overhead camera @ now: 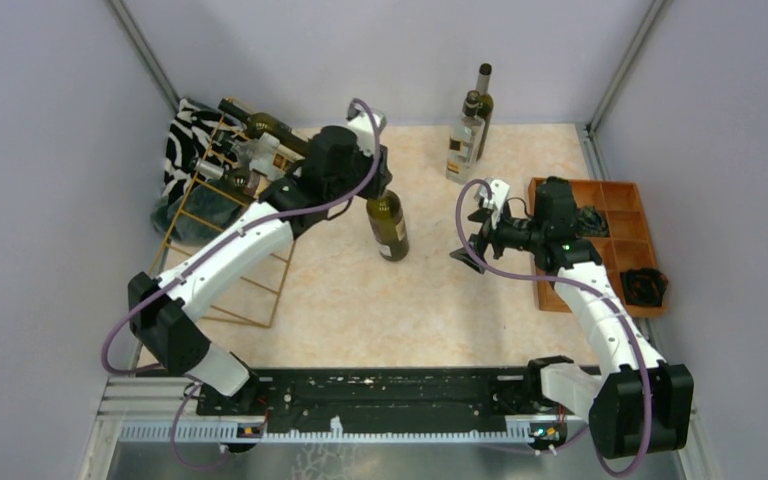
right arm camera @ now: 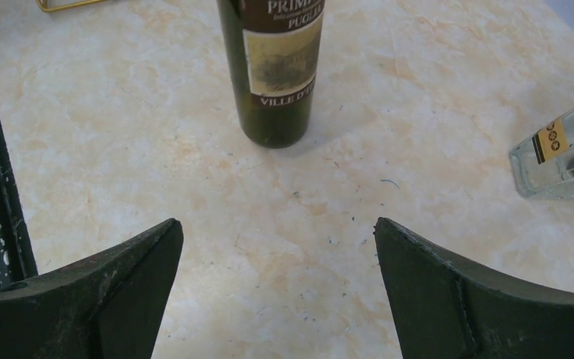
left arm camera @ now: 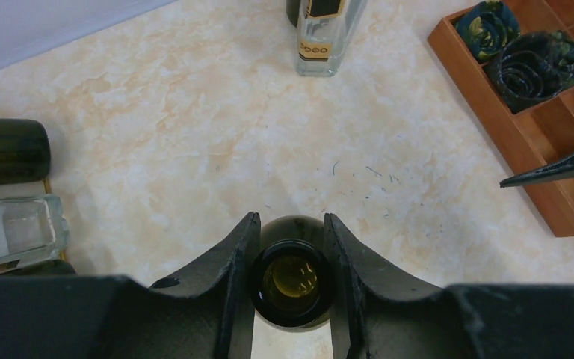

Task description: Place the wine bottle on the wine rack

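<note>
Green wine bottle (left arm camera: 293, 280) sits clenched in left pincer (left arm camera: 291, 221), plain from wrist and top; right pincer (right arm camera: 276, 224) released.

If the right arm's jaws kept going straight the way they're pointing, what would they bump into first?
Most likely the dark wine bottle standing ahead; only bare table lies between it and the open right gripper. If the gripper tilts downward, hard to judge here, the table would come first.
</note>
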`<state>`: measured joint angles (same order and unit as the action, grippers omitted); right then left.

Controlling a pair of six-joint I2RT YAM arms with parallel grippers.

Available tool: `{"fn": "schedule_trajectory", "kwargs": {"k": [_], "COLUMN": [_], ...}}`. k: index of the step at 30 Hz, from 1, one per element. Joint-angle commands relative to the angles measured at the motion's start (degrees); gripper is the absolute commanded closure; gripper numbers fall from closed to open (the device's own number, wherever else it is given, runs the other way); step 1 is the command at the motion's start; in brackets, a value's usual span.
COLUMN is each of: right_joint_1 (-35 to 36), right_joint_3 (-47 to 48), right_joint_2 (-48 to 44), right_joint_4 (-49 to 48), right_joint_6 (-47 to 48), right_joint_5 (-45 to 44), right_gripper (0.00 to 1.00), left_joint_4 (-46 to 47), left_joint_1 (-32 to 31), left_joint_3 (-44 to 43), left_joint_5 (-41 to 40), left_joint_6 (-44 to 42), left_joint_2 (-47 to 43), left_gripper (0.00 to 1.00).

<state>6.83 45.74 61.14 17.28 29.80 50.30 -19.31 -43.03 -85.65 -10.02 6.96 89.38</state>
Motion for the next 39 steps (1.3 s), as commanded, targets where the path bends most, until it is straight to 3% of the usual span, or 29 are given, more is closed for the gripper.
{"fn": "schedule_trajectory", "kwargs": {"k": [1, 13, 29, 39], "right_joint_1": [-0.24, -0.21, -0.24, -0.21], "right_joint_3": [0.00, -0.21, -0.30, -0.30], "right_joint_2": [-1.98, -1.82, -1.66, -1.65], "right_joint_4": [-1.86, -2.25, -2.29, -2.34], "right_joint_6": [-0.10, -0.55, -0.73, -0.80], "right_joint_5": [2.21, 2.67, 2.95, 3.35], "right_gripper": [0.02, 0.02, 0.02, 0.02], "left_joint_4": [10.05, 12.53, 11.55, 11.00], "left_joint_1": [5.33, 16.38, 26.25, 35.71], "left_joint_3": [0.93, 5.53, 9.06, 8.51], "left_joint_5": [14.25, 29.98, 39.35, 48.86], "left_joint_6": [4.64, 15.31, 19.50, 22.90], "left_joint_2": [-4.60, -8.31, -11.82, -11.41], "left_gripper": [1.00, 1.00, 1.00, 1.00]}}
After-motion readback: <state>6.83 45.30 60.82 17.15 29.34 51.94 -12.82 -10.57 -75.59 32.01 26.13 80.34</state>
